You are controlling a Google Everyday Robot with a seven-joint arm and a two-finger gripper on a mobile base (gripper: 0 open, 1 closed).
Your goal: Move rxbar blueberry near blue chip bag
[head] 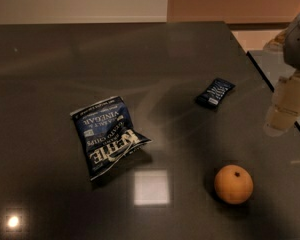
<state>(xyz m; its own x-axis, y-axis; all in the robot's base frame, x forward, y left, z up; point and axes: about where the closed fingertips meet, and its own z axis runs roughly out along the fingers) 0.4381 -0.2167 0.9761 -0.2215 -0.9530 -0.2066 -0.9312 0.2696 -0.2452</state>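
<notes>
**A:** Near edge first. What is logged on the table (50,59)?

**B:** Dark, glossy top. A small bright spot of light (12,221) sits by the near left corner, and a pale square glare (151,187) near the middle. Right of the glare is an orange (233,184), round, dimple upward, standing alone.

**A:** Next row back?

**B:** The blue chip bag (107,134), left of centre. It is crumpled and lying flat, and its white lettering reads upside down from this side. White edges show at its far end and near corner. It is well apart from the orange.

**A:** Gripper?

**B:** The gripper (280,116) is at the right edge of the view. It is pale and hangs over the table's right rim, farther back than the orange. It holds nothing that I can see. Wide or narrow: wide. The grey arm (299,39) rises above it and out of view.

**A:** And the rxbar blueberry?

**B:** The rxbar blueberry (215,93) lies flat on the table, right of centre, farther back than the bag. It is turned at a slant, with small white print on its near end. It is left of the gripper and clear of it. It is well apart from the blue chip bag, with bare tabletop between them.

**A:** Beyond that?

**B:** The far table edge, then a pale wall (80,1) on the left and a tan panel (230,1) on the right.
</notes>
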